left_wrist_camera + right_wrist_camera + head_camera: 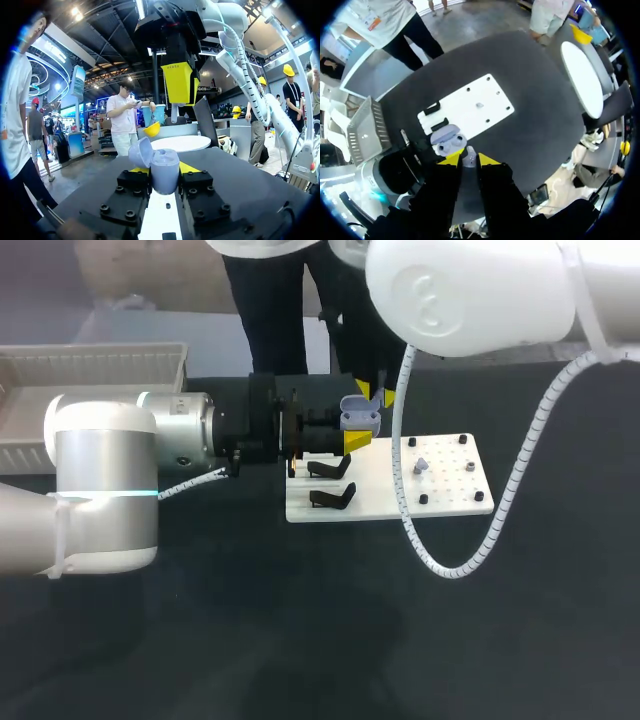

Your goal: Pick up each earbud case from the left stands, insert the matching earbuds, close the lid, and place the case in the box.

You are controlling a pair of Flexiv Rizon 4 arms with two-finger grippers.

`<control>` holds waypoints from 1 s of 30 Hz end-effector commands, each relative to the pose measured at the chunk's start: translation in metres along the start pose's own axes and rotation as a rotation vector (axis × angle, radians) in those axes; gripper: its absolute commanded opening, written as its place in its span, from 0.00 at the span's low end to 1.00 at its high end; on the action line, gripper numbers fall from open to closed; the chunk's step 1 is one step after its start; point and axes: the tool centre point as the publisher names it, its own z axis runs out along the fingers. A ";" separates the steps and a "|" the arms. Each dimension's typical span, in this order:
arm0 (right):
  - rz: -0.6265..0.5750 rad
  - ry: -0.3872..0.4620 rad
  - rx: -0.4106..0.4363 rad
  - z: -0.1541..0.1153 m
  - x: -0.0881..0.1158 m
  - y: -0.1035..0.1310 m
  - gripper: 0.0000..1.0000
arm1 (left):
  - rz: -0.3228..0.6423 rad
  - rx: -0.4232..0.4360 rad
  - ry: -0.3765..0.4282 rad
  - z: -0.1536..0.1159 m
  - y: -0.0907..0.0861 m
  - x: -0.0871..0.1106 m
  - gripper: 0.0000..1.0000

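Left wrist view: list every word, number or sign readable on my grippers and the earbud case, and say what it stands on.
Small dark marking on the right gripper's bright yellow fingertip: too small and blurred to read.
Pale lilac open plastic earbud case: no print shows.
Nothing else on them is legible.

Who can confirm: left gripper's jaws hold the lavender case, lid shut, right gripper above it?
Wrong on the lid: it is open, flipped back, per the left wrist view. The left gripper does hold the lavender case in its jaws, right gripper above it.
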 end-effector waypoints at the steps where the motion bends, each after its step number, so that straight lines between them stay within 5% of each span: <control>1: -0.019 0.008 0.019 0.005 -0.005 0.012 0.00 | 0.004 -0.006 -0.004 0.000 -0.001 0.001 0.00; 30: -0.108 0.020 0.042 0.024 0.001 0.015 0.00 | 0.004 -0.006 -0.004 0.000 -0.001 0.001 0.00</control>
